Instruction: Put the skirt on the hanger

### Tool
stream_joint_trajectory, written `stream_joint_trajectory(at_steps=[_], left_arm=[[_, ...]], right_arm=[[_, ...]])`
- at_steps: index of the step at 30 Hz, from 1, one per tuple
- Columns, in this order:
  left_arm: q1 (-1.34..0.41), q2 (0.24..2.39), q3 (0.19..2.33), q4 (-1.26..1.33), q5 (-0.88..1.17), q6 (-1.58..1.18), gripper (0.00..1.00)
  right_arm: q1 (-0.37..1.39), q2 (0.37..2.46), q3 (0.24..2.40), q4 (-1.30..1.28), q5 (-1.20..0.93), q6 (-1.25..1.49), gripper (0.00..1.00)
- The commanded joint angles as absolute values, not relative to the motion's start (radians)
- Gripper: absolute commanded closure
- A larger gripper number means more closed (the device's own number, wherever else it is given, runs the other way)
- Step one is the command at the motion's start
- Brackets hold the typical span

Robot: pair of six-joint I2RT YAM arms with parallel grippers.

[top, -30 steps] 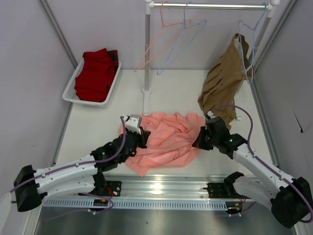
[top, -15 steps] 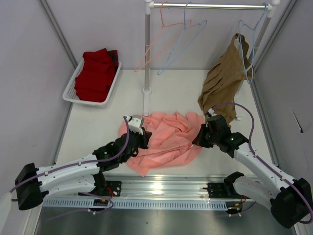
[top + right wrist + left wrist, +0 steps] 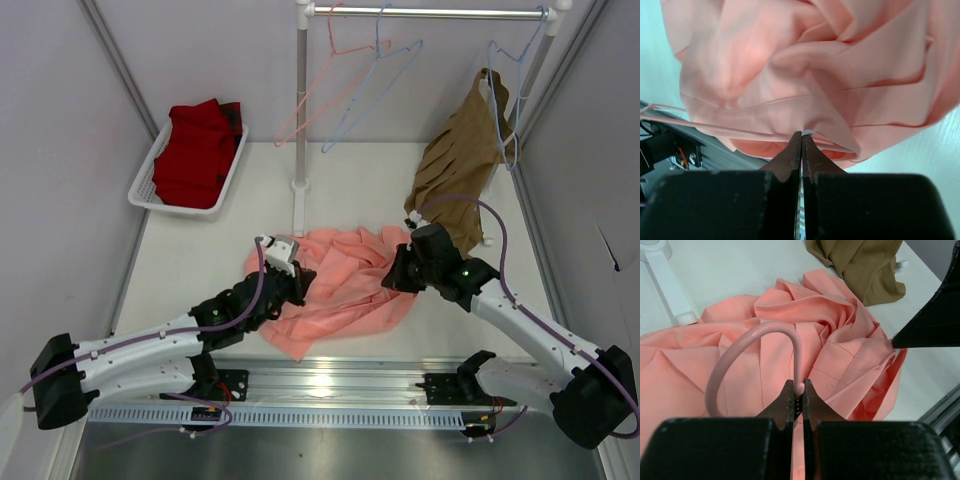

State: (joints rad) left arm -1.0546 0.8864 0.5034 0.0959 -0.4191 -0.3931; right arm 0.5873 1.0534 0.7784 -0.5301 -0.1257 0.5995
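Skirt (image 3: 345, 290) lies crumpled on the table (image 3: 200, 260), near the front edge, btwn the two arms. L gripper (image 3: 797, 390) is at the skirt's left side, jaws pinched together on the tip of the hanger (image 3: 752, 337). Only the hanger's pink hook shows in the L wrist view, curving up over the folds; the rest is buried in cloth. R gripper (image 3: 801, 136) is at the skirt's right edge, jaws clamped on a fold of the fabric. In the R wrist view, thin pink wires run out from under the cloth to the left. At the back a rail (image 3: 430, 13) carries another pink hanger (image 3: 310, 105), light-blue hangers (image 3: 375, 90) and a brown garment (image 3: 460, 170) whose hem reaches the table just behind the R gripper. White basket (image 3: 150, 180) w/ dark red cloth (image 3: 195, 150) sits back left, well apart from the skirt.
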Motion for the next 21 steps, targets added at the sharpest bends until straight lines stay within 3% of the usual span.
stream_joint_trajectory(at_steps=[1, 21], left_arm=[[-1.062, 0.856, 0.551, 0.127, -0.399, -0.357, 1.0], [-1.06, 0.802, 0.753, 0.032, -0.594, -0.351, 1.0]], right_arm=[[0.638, 1.072, 0.865, -0.512, -0.091, 0.574, 1.0], [0.683, 1.046, 1.106, -0.663, -0.058, 0.545, 1.0]])
